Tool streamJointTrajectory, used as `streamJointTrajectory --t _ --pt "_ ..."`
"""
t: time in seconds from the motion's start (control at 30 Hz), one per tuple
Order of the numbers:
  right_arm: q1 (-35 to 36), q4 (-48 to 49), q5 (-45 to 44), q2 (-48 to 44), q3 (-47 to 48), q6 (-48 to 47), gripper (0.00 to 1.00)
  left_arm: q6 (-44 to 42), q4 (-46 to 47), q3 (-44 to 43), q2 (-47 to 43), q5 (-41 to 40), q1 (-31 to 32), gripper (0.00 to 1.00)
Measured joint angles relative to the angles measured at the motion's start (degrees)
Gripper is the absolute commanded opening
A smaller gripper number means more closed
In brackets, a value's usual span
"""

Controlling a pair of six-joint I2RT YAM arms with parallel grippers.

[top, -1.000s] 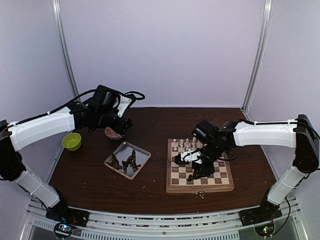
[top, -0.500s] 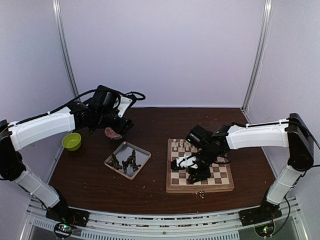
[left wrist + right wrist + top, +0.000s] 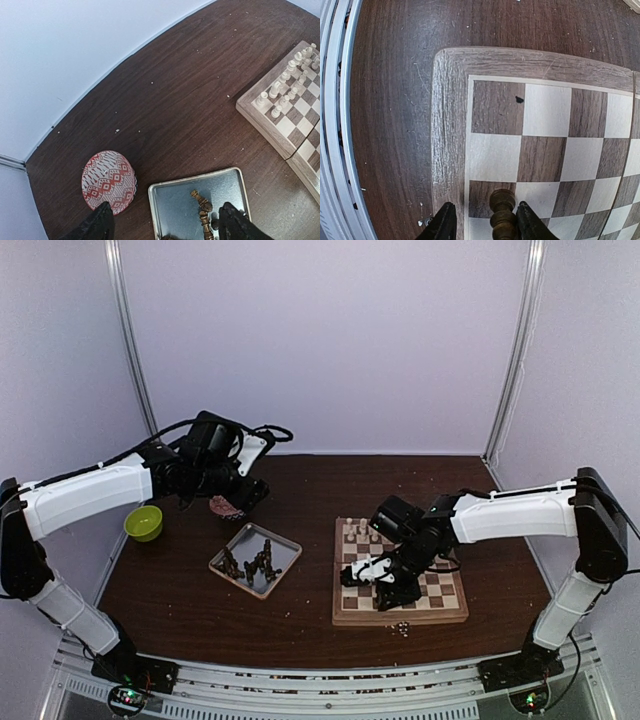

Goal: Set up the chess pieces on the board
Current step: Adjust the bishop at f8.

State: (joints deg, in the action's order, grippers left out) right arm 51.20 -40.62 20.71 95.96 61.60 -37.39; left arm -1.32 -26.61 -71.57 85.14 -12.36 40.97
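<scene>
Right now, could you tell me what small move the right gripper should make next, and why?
Probably close the right gripper on the dark piece: it stands between the fingers near the corner of the board, with a gap on one side, so it looks not yet gripped.

checked board (image 3: 420,617) holds cream chess pieces (image 3: 366,530) on far rows; dark ones (image 3: 252,564) in tray (image 3: 283,550).

I see a green bowl (image 3: 144,523) near the desk's (image 3: 310,490) left edge, a red-patterned dish (image 3: 109,181) just beyond a silver tray (image 3: 172,205), and pale crumbs (image 3: 117,131) scattered about.
</scene>
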Motion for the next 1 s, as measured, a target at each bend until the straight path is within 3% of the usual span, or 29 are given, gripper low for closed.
streamJointTrajectory --t 1.0 --pt "0.6 -0.6 0.1 0.8 0.0 -0.2 0.4 0.0 -0.5 -0.4 1.1 1.5 0.0 0.74"
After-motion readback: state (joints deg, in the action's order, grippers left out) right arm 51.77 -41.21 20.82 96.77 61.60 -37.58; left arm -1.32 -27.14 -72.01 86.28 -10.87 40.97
